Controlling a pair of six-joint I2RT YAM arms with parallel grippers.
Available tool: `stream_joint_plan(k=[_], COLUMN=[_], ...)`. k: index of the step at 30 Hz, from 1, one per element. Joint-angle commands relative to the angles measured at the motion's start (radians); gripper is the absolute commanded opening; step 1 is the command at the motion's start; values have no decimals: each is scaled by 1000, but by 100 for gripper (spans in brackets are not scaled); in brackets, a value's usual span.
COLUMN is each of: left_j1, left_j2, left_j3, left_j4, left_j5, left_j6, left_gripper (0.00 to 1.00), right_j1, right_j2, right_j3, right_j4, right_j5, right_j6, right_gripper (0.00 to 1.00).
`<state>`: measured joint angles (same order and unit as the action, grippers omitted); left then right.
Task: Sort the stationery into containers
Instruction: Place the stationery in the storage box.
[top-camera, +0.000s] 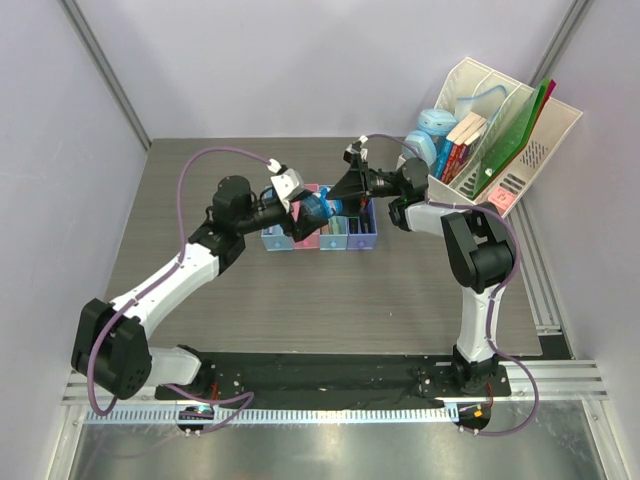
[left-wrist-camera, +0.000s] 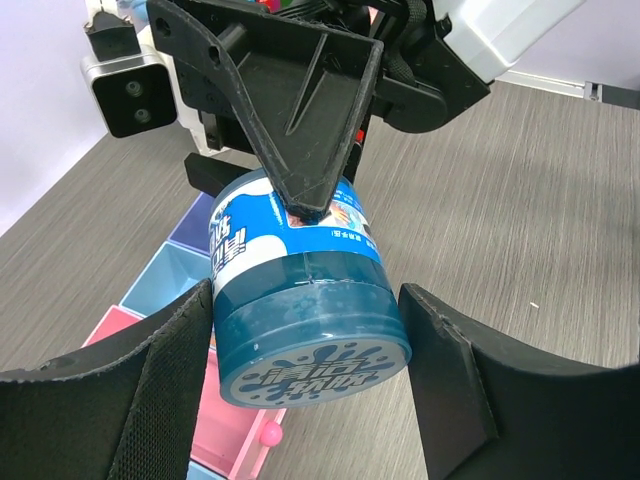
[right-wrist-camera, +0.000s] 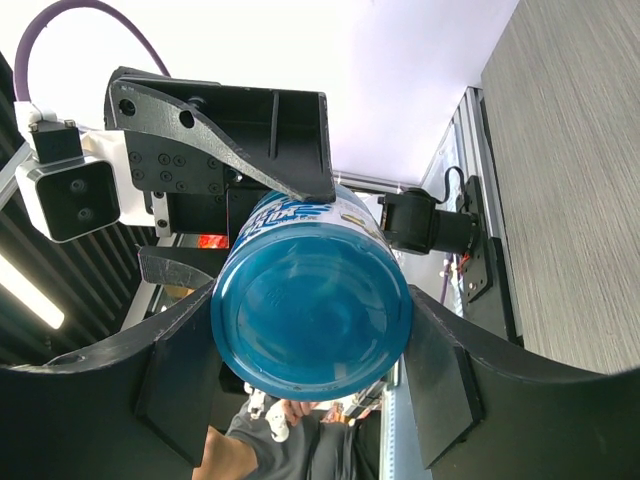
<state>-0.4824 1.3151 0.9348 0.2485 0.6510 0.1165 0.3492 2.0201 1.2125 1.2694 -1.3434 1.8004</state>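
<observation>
trays: row of 4, sat under both wrists
roll: hung mid-air above trays; looked rigid, prob light, glossy label (slip risk), so grip across dia.
left gripper: was clamped on roll's cap end
right gripper: was clamped on opp. end

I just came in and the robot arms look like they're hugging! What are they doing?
Both arms meet in the air over the row of little trays. The left hand and the right hand each pinch the same round blue tub from different sides, so it looks like one is passing it to the other. Which way it goes, I can't tell. The tub isn't in a tray yet.
</observation>
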Motion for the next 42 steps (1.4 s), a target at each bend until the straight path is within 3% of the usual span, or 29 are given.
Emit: stream_joint_plan(k=[1,3,5,6,35,42], left_j1=[10,10,8,10,10,10], left_j2=[7,7,7,6,-45,-76], left_j3=[36,38,38,38,225,259], left_j4=[-5,-14,-18,-26,-347,-379], left_j5=[-149,-155,-159,-159,-228,-255], left_j6=[67,75,84,87,261,230], left_gripper=[0,0,0,0,0,0], right_j1=[37,39,37,37,-136,-185], right_j2=[-121,-120,-118,-118,-165,-198], right_j3=[12,13,18,18,102,168], right_j4=[398,400,398,400,403,400], right_j5=[-59,-62,-60,-60,-57,-1], right_j6=[8,10,10,10,83,90], right_gripper=[59,68,98,100,100,100])
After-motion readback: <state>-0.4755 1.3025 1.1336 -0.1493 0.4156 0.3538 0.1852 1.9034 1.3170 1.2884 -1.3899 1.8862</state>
